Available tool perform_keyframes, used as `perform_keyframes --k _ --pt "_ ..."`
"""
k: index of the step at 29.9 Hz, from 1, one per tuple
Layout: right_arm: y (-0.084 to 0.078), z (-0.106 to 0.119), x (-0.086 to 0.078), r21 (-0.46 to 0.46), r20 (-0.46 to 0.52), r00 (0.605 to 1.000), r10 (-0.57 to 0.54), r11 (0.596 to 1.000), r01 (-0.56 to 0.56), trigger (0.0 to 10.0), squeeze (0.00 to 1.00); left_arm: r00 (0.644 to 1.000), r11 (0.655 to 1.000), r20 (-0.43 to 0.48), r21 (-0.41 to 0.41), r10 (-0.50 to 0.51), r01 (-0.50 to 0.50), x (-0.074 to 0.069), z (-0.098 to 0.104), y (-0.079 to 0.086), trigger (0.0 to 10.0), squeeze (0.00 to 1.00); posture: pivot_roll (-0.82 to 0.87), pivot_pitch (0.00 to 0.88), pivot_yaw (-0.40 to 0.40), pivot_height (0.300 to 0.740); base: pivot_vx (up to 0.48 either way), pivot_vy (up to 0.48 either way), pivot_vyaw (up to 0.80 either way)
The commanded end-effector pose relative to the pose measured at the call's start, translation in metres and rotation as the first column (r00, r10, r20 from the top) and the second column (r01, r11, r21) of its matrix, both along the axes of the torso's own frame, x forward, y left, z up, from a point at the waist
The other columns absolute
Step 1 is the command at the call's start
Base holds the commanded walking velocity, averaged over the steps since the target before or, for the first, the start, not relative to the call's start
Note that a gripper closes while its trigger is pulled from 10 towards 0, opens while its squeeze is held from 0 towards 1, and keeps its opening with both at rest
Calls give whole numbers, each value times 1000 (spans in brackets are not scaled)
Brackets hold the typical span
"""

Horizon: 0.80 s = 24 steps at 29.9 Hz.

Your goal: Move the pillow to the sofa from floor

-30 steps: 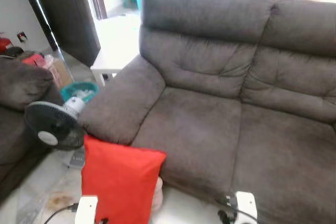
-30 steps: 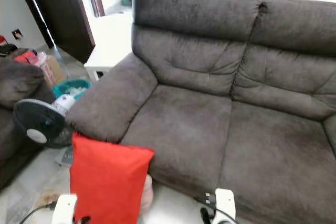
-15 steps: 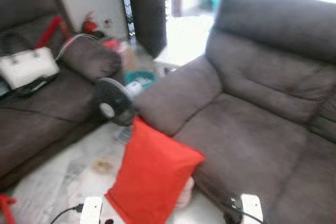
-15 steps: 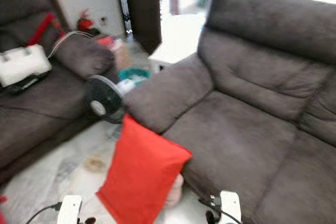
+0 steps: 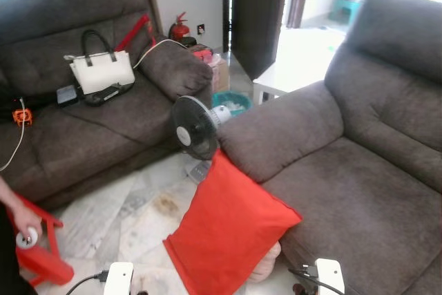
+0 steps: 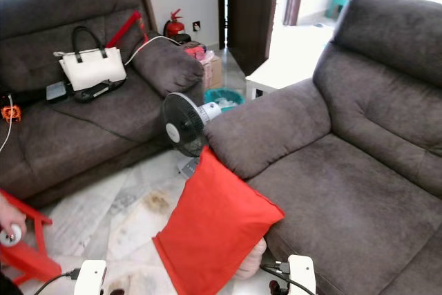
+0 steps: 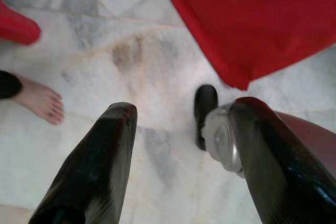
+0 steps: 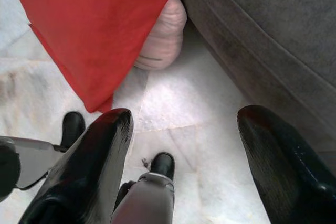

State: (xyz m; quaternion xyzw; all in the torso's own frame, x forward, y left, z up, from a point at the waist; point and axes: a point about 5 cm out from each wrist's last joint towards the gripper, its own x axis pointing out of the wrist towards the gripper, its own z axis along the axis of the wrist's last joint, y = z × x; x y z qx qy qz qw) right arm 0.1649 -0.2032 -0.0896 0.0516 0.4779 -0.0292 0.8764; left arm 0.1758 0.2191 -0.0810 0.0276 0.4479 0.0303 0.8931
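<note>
Plainly, a bright red, smooth fabric pillow (image 5: 228,236) is seen standing on one corner on the pale marble floor (image 5: 131,212), tilted and leaned against the front of the dark grey-brown plush sofa (image 5: 359,164), just below its rounded armrest; its cover looks flat and only lightly creased, with a seamed edge along the lower side; a pinkish rounded cushion-like thing (image 8: 163,38) is tucked behind it, mostly covered, and cannot be identified further. The left hand (image 7: 181,135) is held over the floor near the pillow's lower corner, fingers spread wide and holding nothing; the right hand (image 8: 184,140) is likewise spread wide and empty, above the floor between pillow and sofa base. A small black standing fan (image 5: 195,128) is partly hidden behind the pillow's top corner; a second grey sofa (image 5: 83,129) carries a white handbag (image 5: 102,70); a person's hand (image 5: 26,222) and bare foot (image 7: 39,100) are cut off at the frame edge.
</note>
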Motion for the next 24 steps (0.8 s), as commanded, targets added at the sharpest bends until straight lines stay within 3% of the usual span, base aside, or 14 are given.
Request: perform_keyframes --k 1,11,24 --pt "2 1 4 2 10 1000 8 1000 -8 10000 0 1000 1000 -10 5 3 -3 -3 -1 2 10000 0 100 0 -23 740 0 0 800" --pt "2 1 4 3 10 1000 2 1000 -2 10000 0 1000 1000 -8 5 1 -1 -3 -1 2 10000 0 100 0 -23 740 0 0 744" --pt "3 1 4 15 15 1000 -21 1000 21 10000 0 1000 1000 -9 16 -21 21 -2 -1 2 10000 0 99 0 -21 740 0 0 0"
